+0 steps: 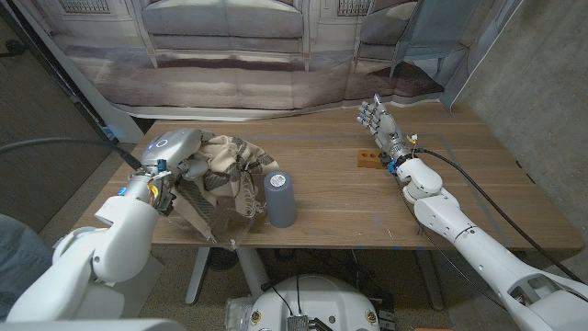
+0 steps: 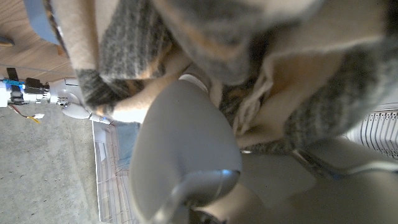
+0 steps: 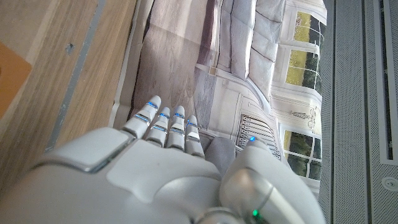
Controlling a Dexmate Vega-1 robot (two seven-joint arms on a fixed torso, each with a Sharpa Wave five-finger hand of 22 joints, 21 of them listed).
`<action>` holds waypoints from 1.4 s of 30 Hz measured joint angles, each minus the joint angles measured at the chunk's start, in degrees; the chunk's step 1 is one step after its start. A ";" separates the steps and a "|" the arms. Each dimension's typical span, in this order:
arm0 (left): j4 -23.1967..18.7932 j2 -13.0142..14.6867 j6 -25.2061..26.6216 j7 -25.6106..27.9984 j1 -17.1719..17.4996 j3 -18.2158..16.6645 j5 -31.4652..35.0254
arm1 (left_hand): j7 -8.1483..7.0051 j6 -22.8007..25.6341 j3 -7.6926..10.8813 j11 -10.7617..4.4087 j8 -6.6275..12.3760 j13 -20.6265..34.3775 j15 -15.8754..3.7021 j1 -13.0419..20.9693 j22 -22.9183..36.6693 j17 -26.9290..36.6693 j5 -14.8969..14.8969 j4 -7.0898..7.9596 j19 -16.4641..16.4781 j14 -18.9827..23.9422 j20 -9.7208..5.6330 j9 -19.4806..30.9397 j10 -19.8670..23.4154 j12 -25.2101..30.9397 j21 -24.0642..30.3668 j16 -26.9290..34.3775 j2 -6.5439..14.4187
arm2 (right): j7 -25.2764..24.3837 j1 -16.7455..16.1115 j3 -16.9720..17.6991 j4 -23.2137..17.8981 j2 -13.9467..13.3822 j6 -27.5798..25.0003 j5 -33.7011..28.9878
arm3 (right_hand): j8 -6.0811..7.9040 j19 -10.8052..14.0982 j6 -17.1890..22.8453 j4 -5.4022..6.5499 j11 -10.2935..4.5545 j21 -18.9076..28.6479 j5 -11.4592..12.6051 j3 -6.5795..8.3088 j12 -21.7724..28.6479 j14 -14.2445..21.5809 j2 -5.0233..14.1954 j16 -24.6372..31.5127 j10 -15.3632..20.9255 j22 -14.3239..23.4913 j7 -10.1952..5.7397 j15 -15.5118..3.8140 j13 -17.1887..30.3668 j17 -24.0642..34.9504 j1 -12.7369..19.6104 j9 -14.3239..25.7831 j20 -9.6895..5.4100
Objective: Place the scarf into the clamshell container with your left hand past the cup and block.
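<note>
The scarf [image 1: 223, 179] is the biggest thing on our side of the desk [image 1: 349, 198], a tan and grey plaid heap bunched at the desk's left end, spilling over the near edge and hanging a little below it. Our left robot hand [image 1: 176, 154] is buried in its left flank; the left wrist view shows folds of the scarf [image 2: 261, 74] pressed right over the hand, so we judge the left robot hand is holding the cloth, though the fingers themselves are hidden. Just beside the scarf, on its right and touching or nearly touching its edge, stands the grey cup [image 1: 279, 198], upside down. Further right, well apart from the cup, lies the small orange block [image 1: 368, 160]. Our right robot hand [image 1: 378, 121] stands beyond the block near the far right of the desk, fingers straight and apart, holding nothing. We cannot make out the clamshell container. The left robot hand is plainly the nearer one, and any carry to the right must first clear the cup.
</note>
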 measured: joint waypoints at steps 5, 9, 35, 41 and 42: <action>-0.40 -1.12 -0.19 0.35 0.83 0.80 1.79 | 0.01 0.00 0.00 0.00 0.00 0.02 0.00 0.00 -0.02 0.09 0.00 0.00 0.00 0.00 0.00 -0.16 0.00 -0.15 0.23 -0.16 0.00 | 0.03 -0.09 0.12 -0.15 -0.23 -0.02 0.10 | 0.00 0.00 0.00 0.00 0.00 0.00 0.00 0.00 0.00 0.00 0.00 0.00 0.00 0.00 0.00 0.00 0.00 0.00 0.00 0.00 0.00; -0.76 -2.07 -0.20 0.36 1.43 1.51 2.98 | -0.30 0.30 0.00 -0.26 0.00 0.11 -0.01 -0.02 -0.02 0.08 0.00 0.00 0.00 0.00 0.00 -0.26 0.26 -0.16 0.23 -0.22 -0.01 | 0.14 -0.18 0.23 -0.36 -0.45 -0.20 0.25 | 0.00 0.00 0.00 0.00 0.00 0.00 0.00 0.01 0.00 0.00 0.00 0.00 0.00 0.00 0.00 0.00 0.00 0.00 0.00 0.00 0.00; -2.90 -7.82 -0.37 1.35 7.50 3.55 8.95 | -0.30 0.30 0.17 -0.42 0.19 0.54 -0.31 -0.68 0.03 0.56 0.28 -0.17 -0.30 0.69 -0.30 -0.20 1.04 -0.75 1.54 -0.20 -0.41 | 0.25 -0.69 0.67 -1.08 -1.12 -1.14 0.86 | 0.00 -0.42 0.00 0.00 0.11 -0.23 0.00 0.01 0.00 -0.21 0.00 0.00 0.53 0.00 0.00 -0.20 0.00 0.00 0.00 0.00 0.00; -2.54 -8.93 -0.49 1.69 8.20 3.73 9.30 | -0.29 0.30 0.30 -0.42 0.19 0.81 -0.31 -1.00 0.03 0.58 0.27 -0.30 -0.30 0.70 -0.30 -0.33 1.04 -0.82 1.56 -0.21 -0.73 | 0.29 -0.35 0.34 -1.08 -1.12 -1.63 0.81 | 0.00 -0.42 0.00 0.00 0.11 -0.22 0.00 0.01 0.00 -0.21 0.00 0.00 0.52 0.00 0.00 -0.20 0.00 0.00 0.00 0.00 0.00; -2.42 -9.05 -0.49 1.71 8.22 3.75 9.35 | -0.29 0.30 0.30 -0.42 0.18 0.81 -0.31 -1.11 0.03 0.59 0.27 -0.30 -0.30 0.70 -0.30 -0.33 1.04 -0.82 1.56 -0.21 -0.83 | 0.30 -0.27 0.28 -1.08 -1.12 -1.71 0.79 | 0.00 -0.42 0.00 0.00 0.11 -0.22 0.00 0.01 0.00 -0.21 0.00 0.00 0.52 0.00 0.00 -0.20 0.00 0.00 0.00 0.00 0.00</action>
